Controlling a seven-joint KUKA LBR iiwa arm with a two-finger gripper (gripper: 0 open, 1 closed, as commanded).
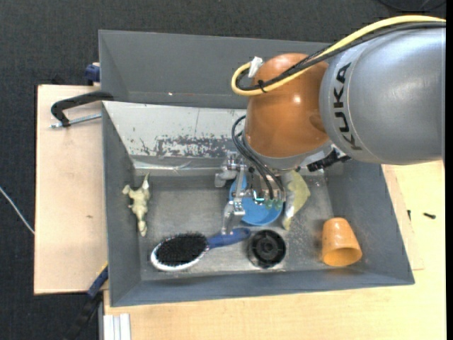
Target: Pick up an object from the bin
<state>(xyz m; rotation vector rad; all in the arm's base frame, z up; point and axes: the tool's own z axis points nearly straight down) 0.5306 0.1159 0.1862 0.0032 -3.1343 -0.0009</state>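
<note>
Down at the blue disc (256,212) mid-bin with the gripper (248,200); cannot tell whether clenched. Might snag the brush (181,251) just nearer, dragging it.

In the bin (212,62) I see the most free floor in the left middle, between the cream toy figure (138,204) near the left wall and my gripper (248,214). Along the near wall the way is blocked by the hairbrush (180,251), the black round piece (267,248) just beside its blue handle, and the orange cup (338,243) further right. Between that piece and the cup is a bare gap. A blue round thing (249,212) and a pale yellow thing (297,197) crowd the gripper closely.
</note>
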